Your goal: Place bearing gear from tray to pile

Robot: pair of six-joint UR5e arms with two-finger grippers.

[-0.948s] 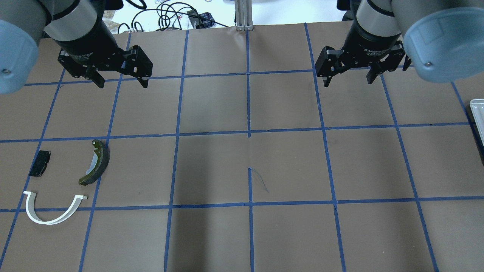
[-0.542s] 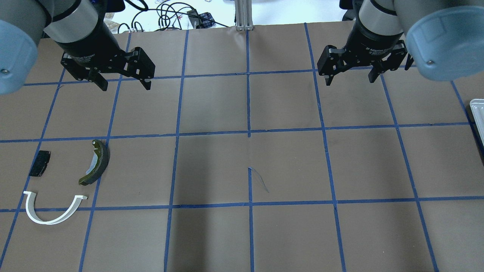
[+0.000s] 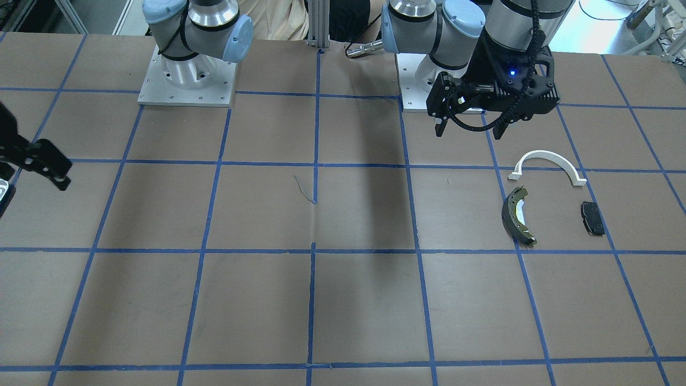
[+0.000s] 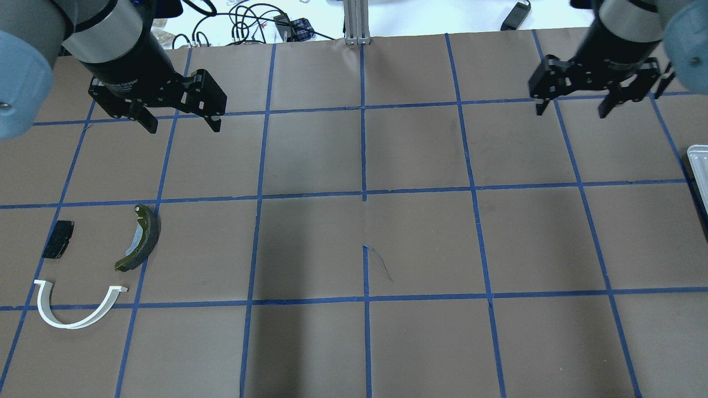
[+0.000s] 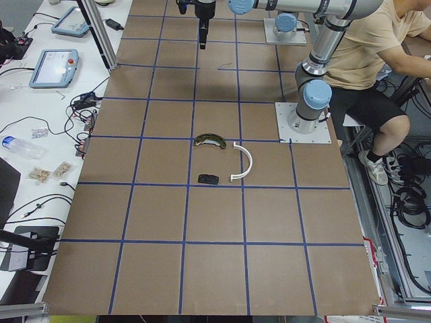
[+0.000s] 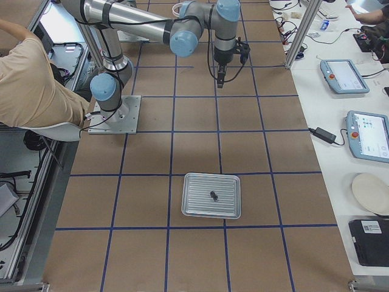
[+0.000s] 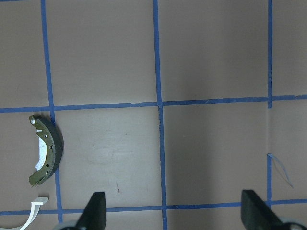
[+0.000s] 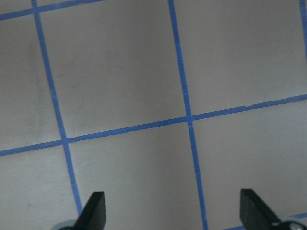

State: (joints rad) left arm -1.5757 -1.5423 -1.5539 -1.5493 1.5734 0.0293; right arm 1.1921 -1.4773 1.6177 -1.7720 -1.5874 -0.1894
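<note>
The bearing gear (image 6: 214, 195) is a small dark part lying in the ribbed metal tray (image 6: 191, 184), seen in the exterior right view. Only the tray's edge (image 4: 698, 166) shows at the right border of the overhead view. The pile lies at the near left: a white half-ring arch (image 4: 69, 326), a dark brake shoe with olive rim (image 4: 150, 237) and a small black pad (image 4: 58, 239). My left gripper (image 4: 182, 126) hangs open and empty beyond the pile. My right gripper (image 4: 571, 111) is open and empty at the far right, well short of the tray.
The table is brown paper with a blue tape grid (image 4: 364, 193). Cables (image 4: 249, 22) lie beyond the far edge. A seated operator (image 6: 36, 79) is behind the robot bases. Tablets (image 6: 368, 134) and a plate sit on the side bench.
My right gripper has moved to the right, toward the tray's side of the table, still open. My left gripper has barely shifted. The pile has not moved.
</note>
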